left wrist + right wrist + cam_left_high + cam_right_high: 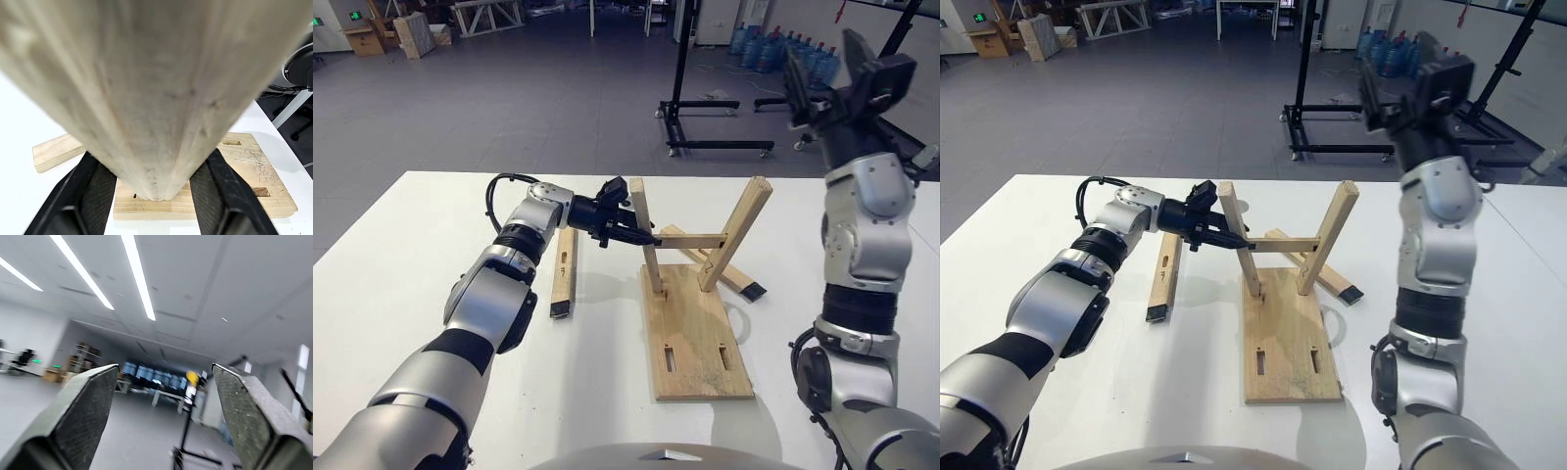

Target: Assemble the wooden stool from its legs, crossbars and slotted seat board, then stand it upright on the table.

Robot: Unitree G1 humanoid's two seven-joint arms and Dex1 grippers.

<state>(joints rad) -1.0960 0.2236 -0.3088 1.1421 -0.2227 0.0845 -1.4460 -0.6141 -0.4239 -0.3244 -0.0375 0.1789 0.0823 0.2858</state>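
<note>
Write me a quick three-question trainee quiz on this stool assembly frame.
1. True or false: the right gripper holds a crossbar.
2. Multiple choice: how many legs stand slotted in the seat board? A) none B) two C) four
3. Fill in: the left gripper is shut on one upright ____.

Key: 1 false, it is open and raised above the table; 2 B; 3 leg.
</note>
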